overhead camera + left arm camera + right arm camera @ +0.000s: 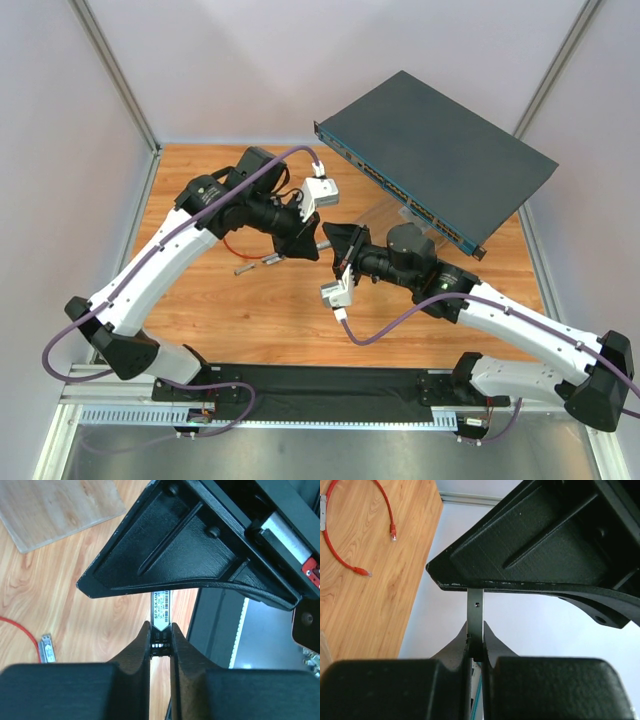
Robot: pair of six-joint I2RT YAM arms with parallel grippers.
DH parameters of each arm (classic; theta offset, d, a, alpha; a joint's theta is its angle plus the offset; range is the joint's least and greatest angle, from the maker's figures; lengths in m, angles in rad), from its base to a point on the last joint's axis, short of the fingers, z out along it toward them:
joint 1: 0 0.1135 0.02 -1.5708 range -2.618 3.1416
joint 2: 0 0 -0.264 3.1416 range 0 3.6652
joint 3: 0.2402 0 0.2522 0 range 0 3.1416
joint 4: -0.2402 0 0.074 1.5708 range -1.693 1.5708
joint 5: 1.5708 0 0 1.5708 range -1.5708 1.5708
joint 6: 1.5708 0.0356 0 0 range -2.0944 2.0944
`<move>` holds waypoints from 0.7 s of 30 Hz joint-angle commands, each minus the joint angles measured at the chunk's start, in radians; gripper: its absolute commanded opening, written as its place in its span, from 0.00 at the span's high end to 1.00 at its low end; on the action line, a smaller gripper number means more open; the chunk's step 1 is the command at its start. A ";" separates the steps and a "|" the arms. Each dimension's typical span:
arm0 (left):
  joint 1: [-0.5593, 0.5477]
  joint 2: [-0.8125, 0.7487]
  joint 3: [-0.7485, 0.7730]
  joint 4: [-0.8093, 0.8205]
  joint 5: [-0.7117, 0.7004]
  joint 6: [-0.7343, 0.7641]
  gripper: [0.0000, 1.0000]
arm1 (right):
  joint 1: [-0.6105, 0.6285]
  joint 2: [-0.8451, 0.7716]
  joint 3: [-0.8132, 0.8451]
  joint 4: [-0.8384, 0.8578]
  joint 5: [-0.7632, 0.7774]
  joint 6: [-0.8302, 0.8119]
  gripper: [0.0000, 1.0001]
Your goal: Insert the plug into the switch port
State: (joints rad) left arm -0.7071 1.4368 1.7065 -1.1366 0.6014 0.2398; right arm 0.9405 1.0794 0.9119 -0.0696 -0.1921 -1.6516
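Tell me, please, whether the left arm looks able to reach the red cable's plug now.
Probably not yet. The left gripper is closed on a metal module that the right gripper also grips. The plug lies uncovered on the table, so the way looks free once the module is released.

Wooden tabletop [300, 320]; pale walls [200, 60]; aluminium frame posts [112, 70] at back corners.

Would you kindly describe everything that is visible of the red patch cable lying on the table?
The red patch cable is thin and looks flexible. It lies loose and flat on the wooden tabletop in an open loop whose top leaves the right wrist view. Both ends show, each tipped with a small red-booted plug, unplugged. A small grey metal module lies close beside its outer curve; nothing grips it.
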 commanded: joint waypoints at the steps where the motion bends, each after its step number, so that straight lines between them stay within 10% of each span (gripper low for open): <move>1: -0.005 0.013 0.010 0.032 0.014 0.010 0.91 | 0.012 -0.024 0.045 0.010 0.005 0.027 1.00; 4: -0.005 0.008 0.004 0.037 0.012 -0.002 1.00 | 0.011 -0.026 0.045 0.025 0.019 0.038 0.93; 11: -0.002 -0.059 -0.068 0.144 -0.060 -0.100 1.00 | 0.009 -0.048 0.041 0.032 0.190 0.142 0.02; 21: 0.008 -0.009 0.011 0.206 -0.170 -0.116 1.00 | -0.069 -0.171 0.221 -0.306 0.411 0.594 0.00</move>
State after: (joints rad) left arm -0.7033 1.4090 1.6497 -0.9840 0.4870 0.1249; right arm 0.9096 0.9428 1.0317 -0.2554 0.1162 -1.2980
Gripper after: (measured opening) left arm 0.208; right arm 0.998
